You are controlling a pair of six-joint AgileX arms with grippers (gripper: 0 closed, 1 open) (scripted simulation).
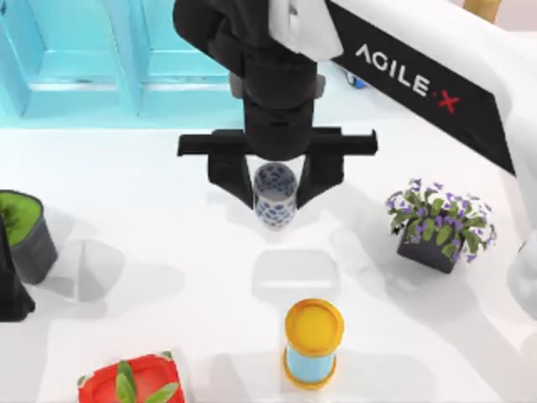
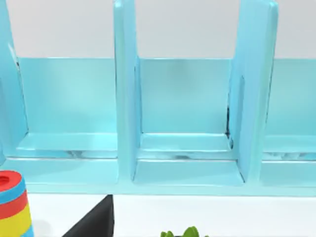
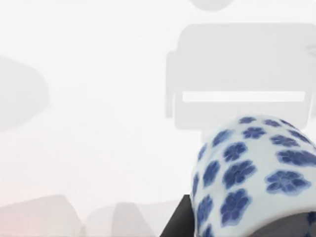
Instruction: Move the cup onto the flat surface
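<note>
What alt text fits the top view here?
The right end effector holds the blue-flowered white cup between its fingers above the white table. A yellow-topped can stands nearer the camera, and a purple-flowered plant at right.

**Blue rack seen across the table's far edge**

A light-blue rack (image 2: 187, 148) is seen standing along the edge of the white table (image 2: 222, 217), with a pale wall behind it. The rack is divided by upright partitions (image 2: 124, 89) into open compartments, each with a flat floor and a back panel. A stack of coloured rings (image 2: 12, 207), red over blue, red and yellow, is cut off at the picture's lower corner, in front of the rack. A black angular finger of the left gripper is seen just beside the stack. Green leaf tips (image 2: 185, 233) are glimpsed at the picture's lower border.
</note>
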